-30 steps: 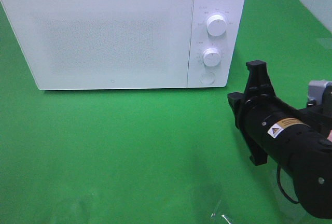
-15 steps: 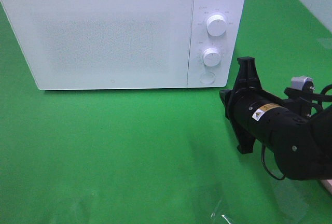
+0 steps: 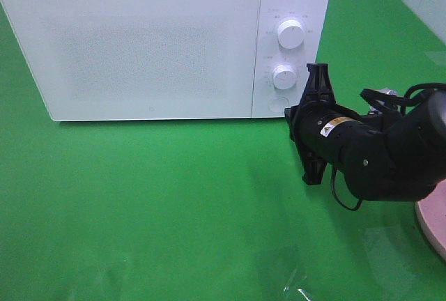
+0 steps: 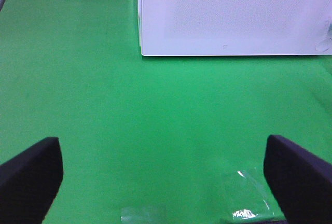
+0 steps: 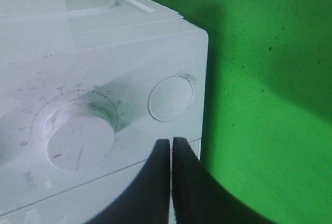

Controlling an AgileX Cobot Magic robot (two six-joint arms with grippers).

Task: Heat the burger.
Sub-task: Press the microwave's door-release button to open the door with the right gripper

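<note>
- Left gripper (image 4: 165,175): its two dark fingers are spread wide over bare green table cover (image 4: 104,120) and hold nothing. It does not show in the high view.
- Microwave oven (image 3: 150,43): white, standing at the back of the table. Its door (image 3: 132,50) is closed flush, so nothing inside can be seen.
- Control panel: upper knob (image 3: 290,33), lower knob (image 3: 283,76), and a round push button (image 3: 279,104) at the bottom corner, judged to be the door release.
- Right gripper (image 5: 170,143): fingers pressed together with nothing between them, tips pointing at the panel just beside the round button and below the lower knob. Whether they touch it cannot be told.
- Pink plate (image 3: 433,228): only a sliver of rim shows at the far right edge, near the right arm (image 3: 376,155).
- Burger: not in any view. It may sit on the hidden part of the plate, but that cannot be confirmed.
- Step in hand (judgement): opening the door with the closed fingertips; loading is not yet begun.
- Handling (judgement): a burger should be light, soft and loosely stacked, so its layers can slide and the bun can crush. A gentle wide grip across the bun's sides, low near the patty, seems safest, kept level; lifting by the plate rim would spare it altogether.
</note>
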